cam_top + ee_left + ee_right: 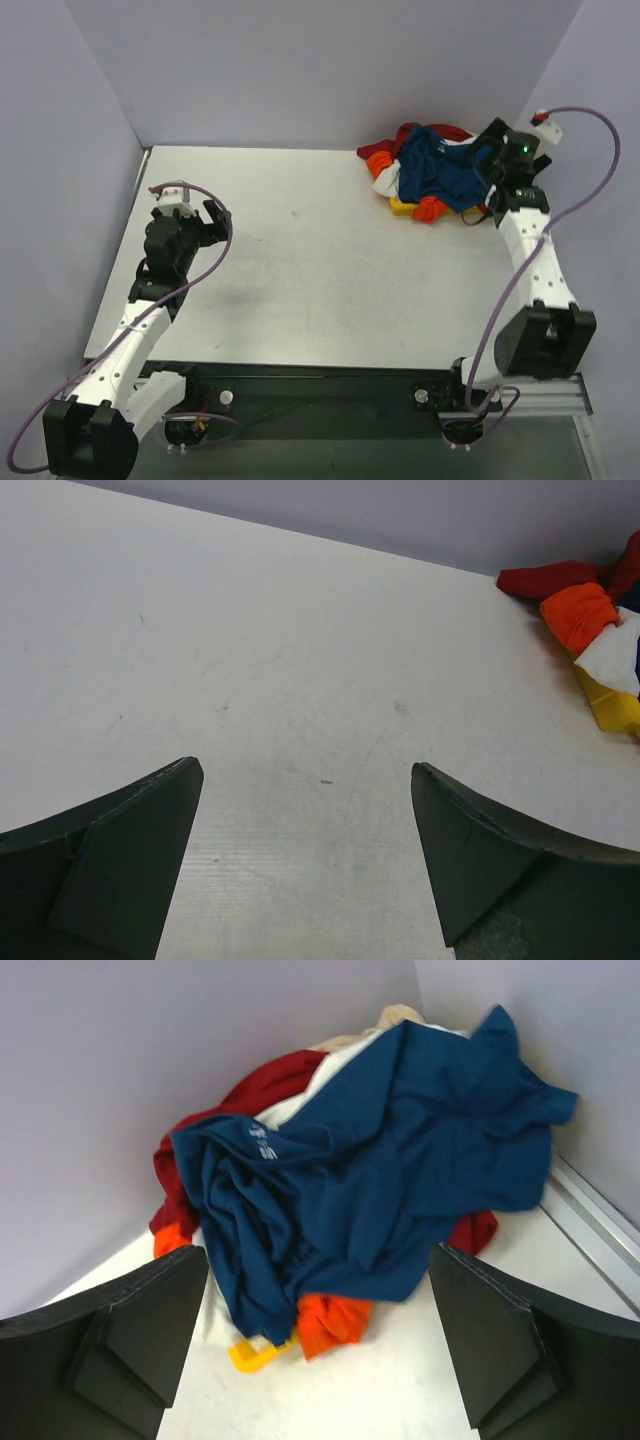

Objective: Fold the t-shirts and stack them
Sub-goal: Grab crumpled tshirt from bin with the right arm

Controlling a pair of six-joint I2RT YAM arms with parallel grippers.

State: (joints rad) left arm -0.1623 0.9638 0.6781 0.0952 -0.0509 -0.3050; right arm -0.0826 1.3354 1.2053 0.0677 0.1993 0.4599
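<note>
The t-shirts lie in one crumpled heap [432,172] at the table's far right corner. A dark blue shirt [380,1170] covers the top, with dark red [260,1085], orange [335,1322] and white cloth [330,1065] showing under it. My right gripper [318,1345] hovers just in front of the heap, open, nothing between its fingers. My left gripper [305,820] is open over bare table at the left side, far from the heap [590,630], which sits at that view's right edge.
A yellow plastic tray corner [250,1355] sticks out under the heap's near side. Purple walls [300,60] close the table at the back and both sides. A metal rail [590,1215] runs along the table's right edge.
</note>
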